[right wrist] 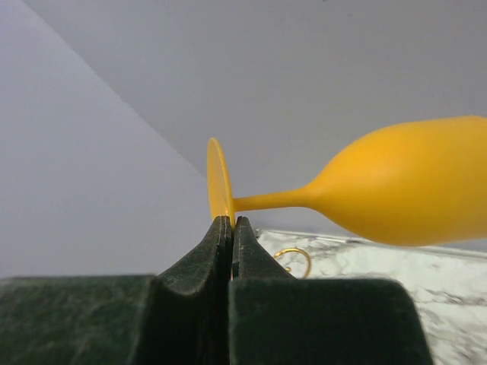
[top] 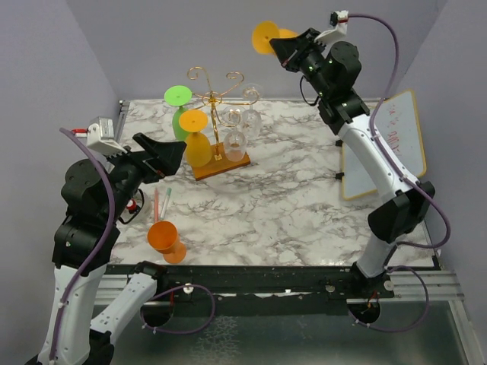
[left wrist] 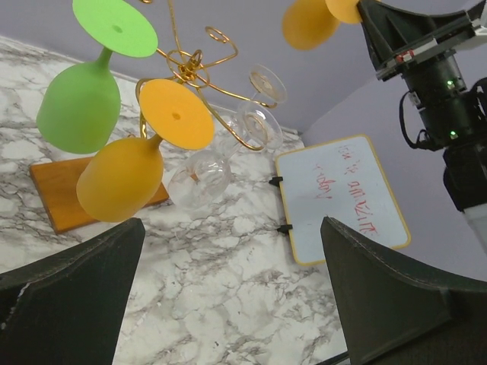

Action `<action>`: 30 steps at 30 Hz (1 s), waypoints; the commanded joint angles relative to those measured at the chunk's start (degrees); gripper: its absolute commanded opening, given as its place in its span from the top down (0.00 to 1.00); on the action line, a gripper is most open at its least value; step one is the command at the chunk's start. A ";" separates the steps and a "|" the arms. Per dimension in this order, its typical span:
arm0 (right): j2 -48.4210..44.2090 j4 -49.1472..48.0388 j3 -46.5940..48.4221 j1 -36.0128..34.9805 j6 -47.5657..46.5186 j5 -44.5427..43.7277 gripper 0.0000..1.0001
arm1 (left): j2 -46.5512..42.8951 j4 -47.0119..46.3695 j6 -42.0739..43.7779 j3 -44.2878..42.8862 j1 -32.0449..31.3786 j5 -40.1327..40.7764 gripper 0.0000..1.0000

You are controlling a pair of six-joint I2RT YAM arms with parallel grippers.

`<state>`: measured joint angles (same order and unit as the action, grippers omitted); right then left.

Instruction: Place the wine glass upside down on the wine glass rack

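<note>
My right gripper [top: 283, 47] is shut on the foot rim of an orange wine glass [top: 265, 36], held high above the table's far edge, right of the rack; its stem lies about level. In the right wrist view the fingers [right wrist: 221, 232] pinch the foot, and the bowl [right wrist: 411, 182] points right. The wine glass rack [top: 217, 82] stands at the table's back centre on its wooden base [top: 219, 169]. It carries an upside-down green glass [top: 179, 114], an orange glass [top: 198, 141] and clear glasses [top: 236, 141]. My left gripper [top: 171, 156] is open and empty, just left of the rack [left wrist: 186, 61].
Another orange glass [top: 166, 239] stands near the front left edge. Thin pens [top: 161, 204] lie just behind it. A small whiteboard [top: 380, 144] lies at the right, also in the left wrist view [left wrist: 342, 194]. Grey walls close in the back and sides.
</note>
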<state>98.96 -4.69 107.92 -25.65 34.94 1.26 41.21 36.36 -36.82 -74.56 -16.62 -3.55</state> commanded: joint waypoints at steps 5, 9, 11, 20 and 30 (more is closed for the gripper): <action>15.75 -2.09 16.69 0.28 6.57 20.35 1.00 | -1.71 1.30 2.05 -0.31 -0.08 0.16 0.01; 21.07 -3.29 21.21 0.26 12.38 24.43 1.00 | -2.07 1.35 2.45 -0.26 -0.08 0.02 0.01; 23.21 -3.76 22.84 0.25 15.05 26.19 1.00 | -2.37 1.36 2.38 0.19 -0.08 -0.43 0.01; 27.95 -5.16 24.20 -1.08 18.79 30.37 0.99 | -3.62 1.43 2.40 1.81 -0.08 -1.47 0.01; 27.84 -1.58 24.85 -1.79 17.89 31.31 0.99 | -4.55 1.93 3.20 2.20 -0.08 0.55 0.01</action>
<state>126.80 -7.46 130.23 -27.05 52.47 29.71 37.60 36.62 -34.65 -73.06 -16.62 -3.60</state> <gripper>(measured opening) 0.026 0.987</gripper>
